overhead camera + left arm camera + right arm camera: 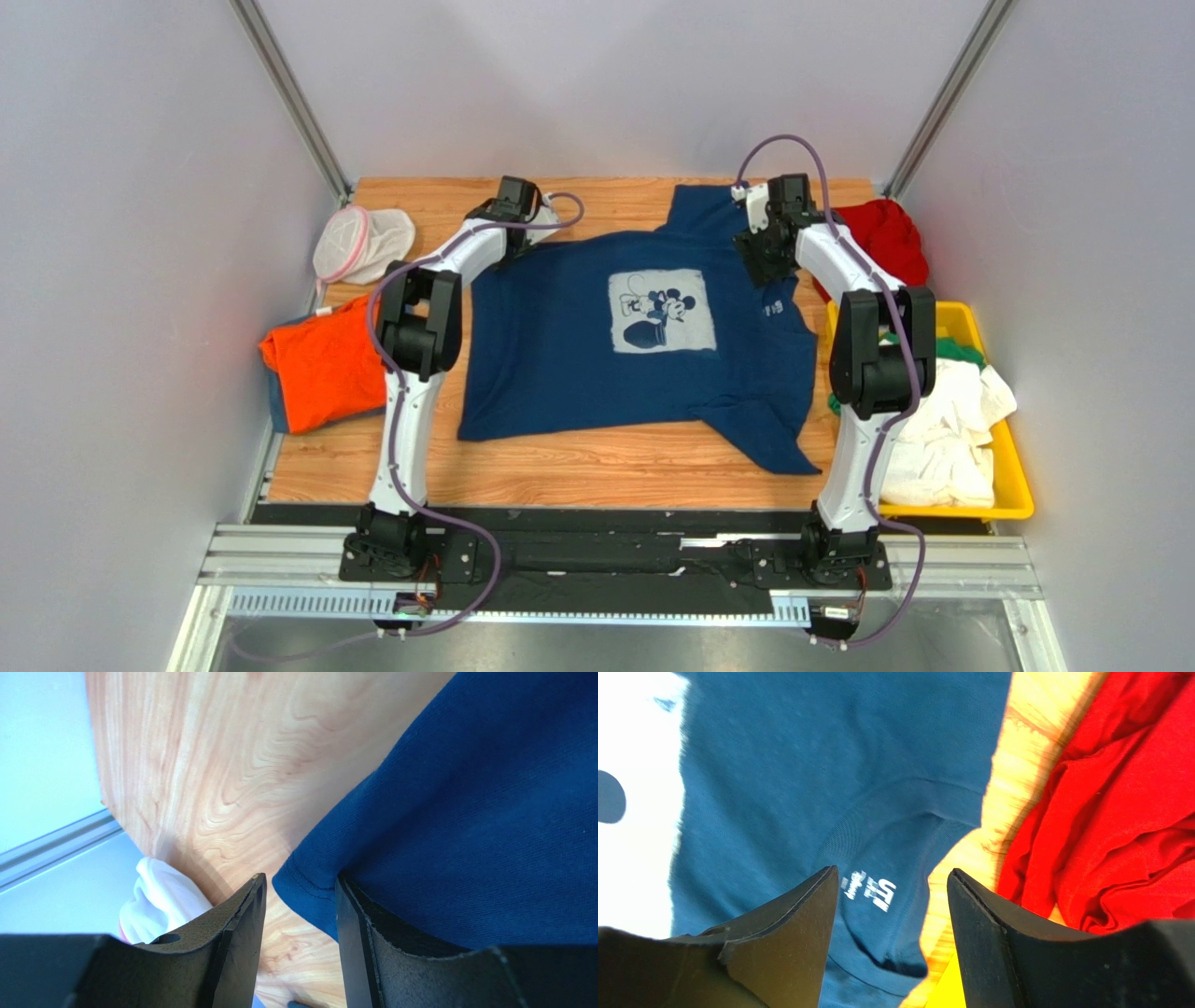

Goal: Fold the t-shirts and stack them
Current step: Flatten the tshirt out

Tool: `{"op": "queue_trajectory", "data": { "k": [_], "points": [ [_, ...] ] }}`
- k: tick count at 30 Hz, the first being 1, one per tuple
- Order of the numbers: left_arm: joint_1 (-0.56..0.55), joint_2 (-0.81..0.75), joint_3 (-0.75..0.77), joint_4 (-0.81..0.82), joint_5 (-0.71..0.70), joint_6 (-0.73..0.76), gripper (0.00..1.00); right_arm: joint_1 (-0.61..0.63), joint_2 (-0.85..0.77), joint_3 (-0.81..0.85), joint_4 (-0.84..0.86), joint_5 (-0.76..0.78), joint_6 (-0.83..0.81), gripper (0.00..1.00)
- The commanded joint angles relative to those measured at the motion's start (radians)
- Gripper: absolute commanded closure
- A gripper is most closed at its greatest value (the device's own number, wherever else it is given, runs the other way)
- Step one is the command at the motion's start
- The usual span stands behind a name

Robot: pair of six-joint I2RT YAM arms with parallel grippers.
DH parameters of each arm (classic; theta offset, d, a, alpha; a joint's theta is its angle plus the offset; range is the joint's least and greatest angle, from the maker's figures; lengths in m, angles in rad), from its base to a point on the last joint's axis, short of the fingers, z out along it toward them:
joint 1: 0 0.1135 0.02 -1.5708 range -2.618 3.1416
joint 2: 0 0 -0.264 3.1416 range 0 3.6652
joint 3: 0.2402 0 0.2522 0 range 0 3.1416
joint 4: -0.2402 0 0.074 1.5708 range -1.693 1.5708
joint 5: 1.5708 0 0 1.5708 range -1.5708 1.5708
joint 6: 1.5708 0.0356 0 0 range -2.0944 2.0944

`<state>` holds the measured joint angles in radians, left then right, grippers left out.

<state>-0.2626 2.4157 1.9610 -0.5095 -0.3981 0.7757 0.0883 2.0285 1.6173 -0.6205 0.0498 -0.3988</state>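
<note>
Pouch: a small white mesh pouch with a pink rim (358, 241) lies in the far-left corner of the wooden worktop (589, 473).
Orange shirt: a folded orange cloth t-shirt (320, 367) sits at the worktop's left edge, just beside the left arm.
Left hand: the left hand (300, 882) is low over the far-left hem corner of the navy shirt. Its fingers are apart, with the hem's edge in the gap; one finger is over bare wood and the other over cloth.
Navy shirt: a navy blue short-sleeved t-shirt (561, 350) lies spread flat in the middle of the worktop. Its pale square Mickey Mouse print (661, 311) faces up and its collar points right.
Right hand: the right hand (892, 873) hangs over the collar with its fingers apart and nothing clamped between them.
Red shirt: a crumpled red t-shirt (891, 238) lies in the far-right corner, just beside the navy one.
Bin: a yellow plastic bin (1013, 483) at the right edge holds a green shirt (961, 350) and a white shirt (954, 441), heaped loosely.
</note>
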Motion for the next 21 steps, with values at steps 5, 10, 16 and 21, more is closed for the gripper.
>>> {"op": "queue_trajectory", "data": {
  "k": [5, 10, 16, 21],
  "points": [
    [0.040, 0.069, 0.064, 0.026, -0.036, 0.033, 0.50, -0.001, -0.085, -0.004, 0.045, 0.024, -0.006, 0.37],
    [0.040, 0.103, 0.125, 0.040, -0.050, 0.051, 0.50, -0.001, -0.083, 0.009, 0.042, 0.027, 0.006, 0.38],
    [0.042, 0.109, 0.151, 0.065, -0.073, 0.059, 0.50, 0.004, -0.106, 0.010, 0.024, -0.008, 0.034, 0.38],
    [0.042, 0.002, 0.081, 0.083, -0.032, -0.006, 0.44, 0.017, -0.154, -0.023, -0.008, -0.024, 0.041, 0.38]
  ]
}}
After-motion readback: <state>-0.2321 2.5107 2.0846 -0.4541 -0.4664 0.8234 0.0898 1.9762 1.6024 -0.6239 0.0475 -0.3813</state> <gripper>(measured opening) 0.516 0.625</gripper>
